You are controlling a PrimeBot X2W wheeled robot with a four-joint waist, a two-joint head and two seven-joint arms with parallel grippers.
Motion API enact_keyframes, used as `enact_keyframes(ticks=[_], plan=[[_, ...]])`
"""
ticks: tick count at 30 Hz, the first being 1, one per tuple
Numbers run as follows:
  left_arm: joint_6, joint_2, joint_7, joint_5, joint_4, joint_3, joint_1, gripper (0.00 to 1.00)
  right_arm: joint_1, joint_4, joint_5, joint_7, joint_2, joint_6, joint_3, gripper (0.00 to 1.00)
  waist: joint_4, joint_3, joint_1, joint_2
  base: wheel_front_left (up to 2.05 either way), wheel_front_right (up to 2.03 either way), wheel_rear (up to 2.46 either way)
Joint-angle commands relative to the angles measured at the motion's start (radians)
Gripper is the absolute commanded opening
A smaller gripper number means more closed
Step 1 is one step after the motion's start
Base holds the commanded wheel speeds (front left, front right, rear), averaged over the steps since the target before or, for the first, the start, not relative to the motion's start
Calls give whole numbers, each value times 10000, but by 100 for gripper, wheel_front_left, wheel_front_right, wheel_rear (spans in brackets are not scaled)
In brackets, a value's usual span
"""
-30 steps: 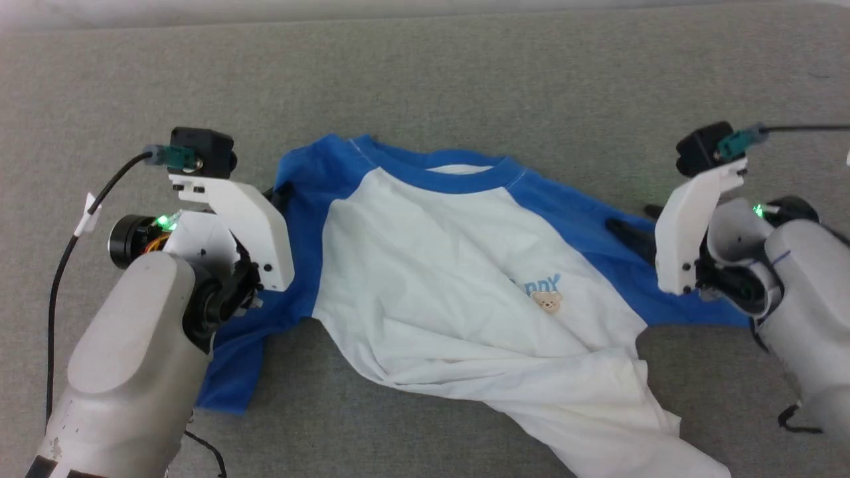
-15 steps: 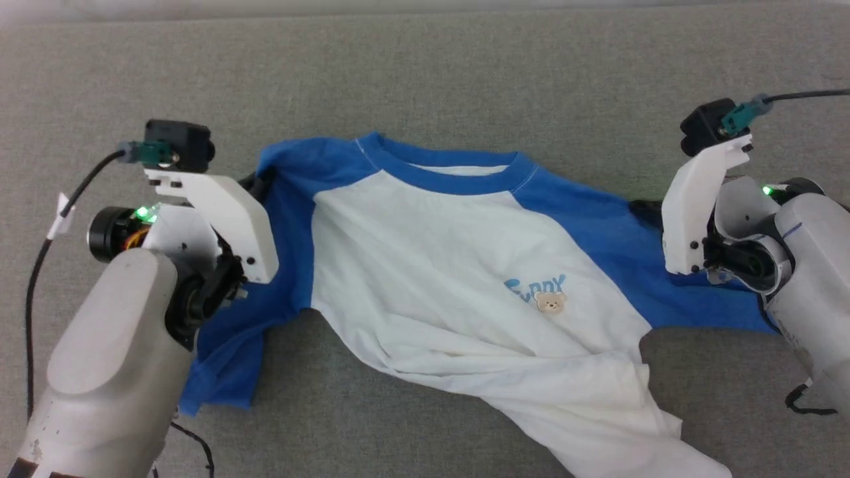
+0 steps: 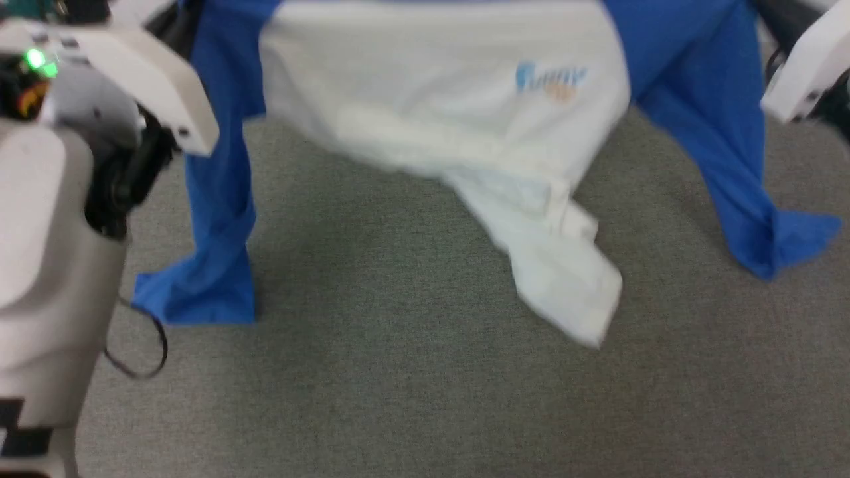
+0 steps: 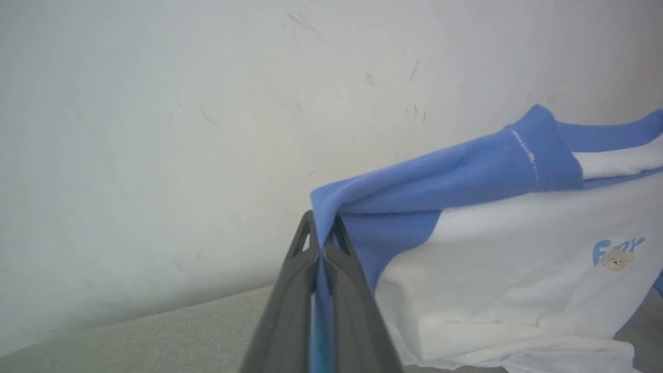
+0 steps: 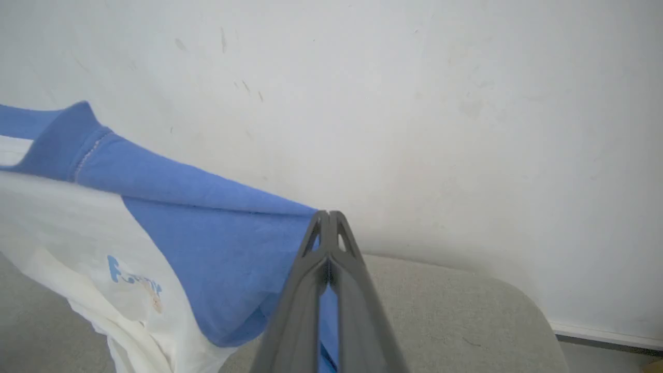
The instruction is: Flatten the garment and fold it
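Though blur smears the head view, the garment (image 3: pixel 438 99) is plain enough: one shirt with a white body and two blue sleeves, held up above the grey worktop (image 3: pixel 398 398) between the two arms. Its chest print (image 4: pixel 616 254) is a word in blue letters that starts with F and ends in y. A small bear's head sits just below the word, which reads "Funny".

The left pincer (image 4: pixel 323 228) is closed on a fold of blue cloth at one shoulder, with fabric running down between its fingers. The right pincer (image 5: pixel 329 213) is clamped the same way on the blue cloth at the other shoulder. The blue neckline (image 4: pixel 544 150) sags between them in front of a pale, scuffed wall (image 4: pixel 155 129).

The left sleeve (image 3: pixel 216 199) hangs straight down and its cuff lies on the worktop. The right sleeve (image 3: pixel 717 166) slants down and its cuff lies there too. The white hem (image 3: pixel 571 292) droops in a crumpled point, and whether it touches the worktop cannot be told.

Bare worktop spreads in front of the garment, and a rounded worktop corner (image 5: pixel 518 311) shows beyond the right pincer. One thin black cable loop (image 3: pixel 143 352) hangs by the left forearm (image 3: pixel 40 265).
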Motion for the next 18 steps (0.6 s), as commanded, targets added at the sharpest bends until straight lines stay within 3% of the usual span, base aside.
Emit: enact_keyframes(ticks=[1, 9, 18], plan=[[-42, 100, -89, 171, 209, 75, -598, 0, -471, 133, -182, -109, -82, -25, -335, 0, -134, 155, 1, 0, 0, 0, 0], [-140, -13, -1383, 1090, 2218, 136, -3883, 0, -3109, 907, -1143, -1276, 431, -25, -1422, 0, -550, 1465, 1, 0, 0, 0, 0], [-378, 80, -3534, 1951, 4241, 127, -6731, 0, -5057, 1720, -1845, -3230, 834, -25, -1444, 0, -881, 2928, 1, 0, 0, 0, 0]])
